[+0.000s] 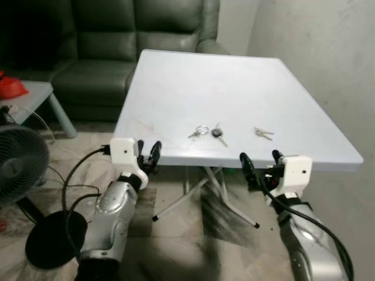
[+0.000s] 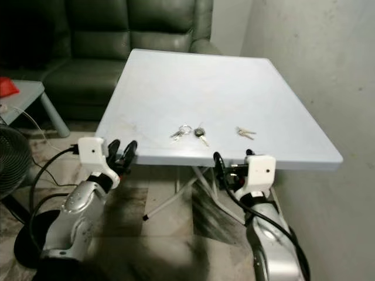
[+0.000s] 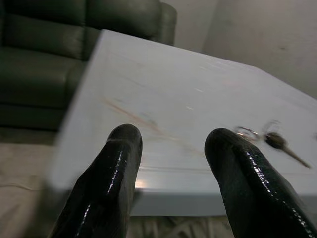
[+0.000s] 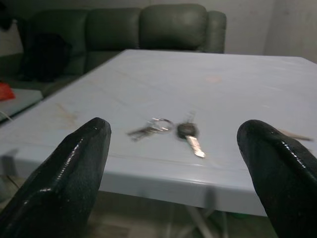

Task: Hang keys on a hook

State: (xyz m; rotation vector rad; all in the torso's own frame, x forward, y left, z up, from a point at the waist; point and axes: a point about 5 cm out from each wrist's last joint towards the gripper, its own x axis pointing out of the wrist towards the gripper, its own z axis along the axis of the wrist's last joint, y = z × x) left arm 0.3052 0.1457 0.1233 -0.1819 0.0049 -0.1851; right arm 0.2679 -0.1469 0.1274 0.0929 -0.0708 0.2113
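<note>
Nearest the camera, the left claw (image 1: 147,153) and the right claw (image 1: 259,159) are raised just short of the near edge of the table (image 1: 234,82), both released, fingers spread and holding nothing. The right one's fingers (image 4: 81,163) stand widely apart, with the keys framed between them in its wrist view; the left one's fingers (image 3: 116,168) are parted less.

The task's things lie on the table close to that near edge. A key ring with small keys (image 1: 198,132) sits about midway along the edge, and a black-headed key (image 1: 218,135) lies just beside it on its right, blade pointing toward the edge; whether the two are joined cannot be told. A further small pair of keys (image 1: 263,133) lies apart from them, toward the table's right edge. The right claw is near the gap between the black-headed key and this pair; the left claw sits near the table's near left corner, well apart from all the keys.

Beyond the table stands a dark green sofa (image 1: 117,41); a fan (image 1: 20,158) on a round black base and a low side table (image 1: 35,96) lie off to the left, and a bare wall (image 1: 328,52) runs along the right.

As a judgement, the task is barely begun: no key is lifted, and reaching, gripping, carrying and hanging on a hook all remain.
</note>
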